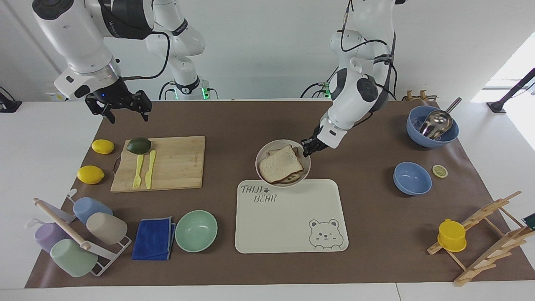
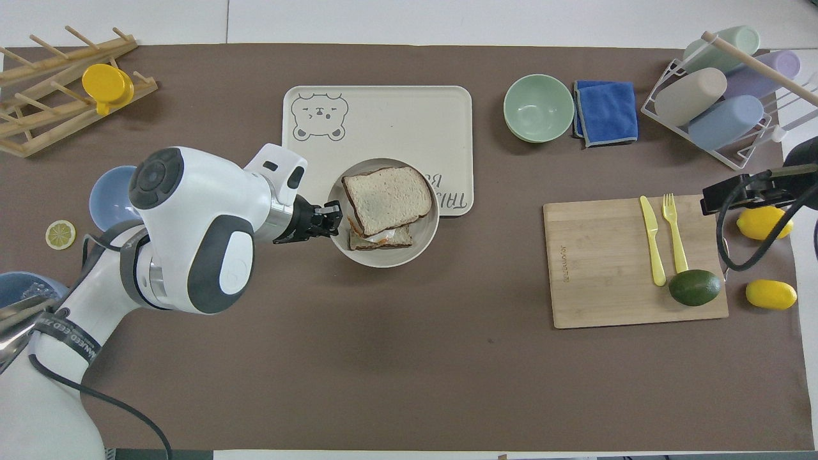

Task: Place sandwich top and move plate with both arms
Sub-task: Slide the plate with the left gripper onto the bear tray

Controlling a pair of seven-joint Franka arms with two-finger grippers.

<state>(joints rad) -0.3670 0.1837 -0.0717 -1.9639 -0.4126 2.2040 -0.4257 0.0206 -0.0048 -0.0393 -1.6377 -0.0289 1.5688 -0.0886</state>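
The plate (image 1: 262, 155), rim clamped by the left gripper (image 1: 309, 147), was held over the tray's (image 1: 292, 225) robot-side edge; the right gripper (image 1: 124, 109) waited released.

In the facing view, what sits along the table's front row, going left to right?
Cup rack → blue cloth → mint-green bowl → bear tray → yellow cup on the wooden drying rack.
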